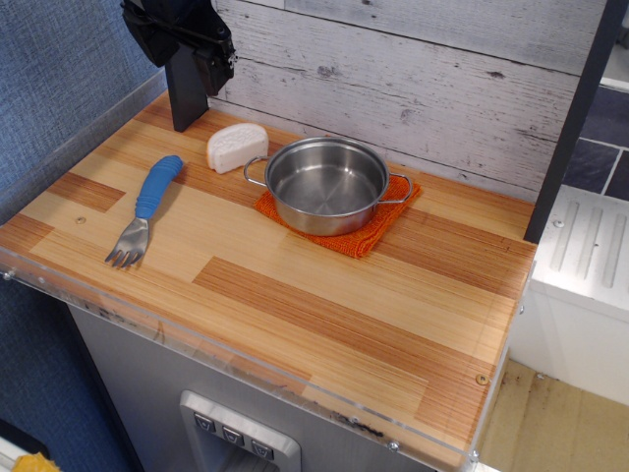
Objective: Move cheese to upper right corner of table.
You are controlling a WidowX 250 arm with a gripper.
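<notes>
The observation.image view looks down on a wooden tabletop [295, 295] made of light and reddish-brown striped planks, with a clear plastic strip along its front edge. The black claw [182, 39] hangs at the top left, over the far left part of the tabletop. It is dark and partly cut off by the picture's edge, so I cannot tell if it is open or closed. It holds nothing that I can see. The cheese [237, 147] is a small white half-round block. It sits near the back of the tabletop, just to the right of the claw and close beside the left handle of the steel pot [327, 184]. The pot is shiny and has nothing in it. It stands on an orange cloth [364, 236]. A fork [145, 209] with a blue handle lies to the left, well apart from the pot. Behind the tabletop is a white slatted wall [413, 79]. On the left is a blue wall [59, 79].
</notes>
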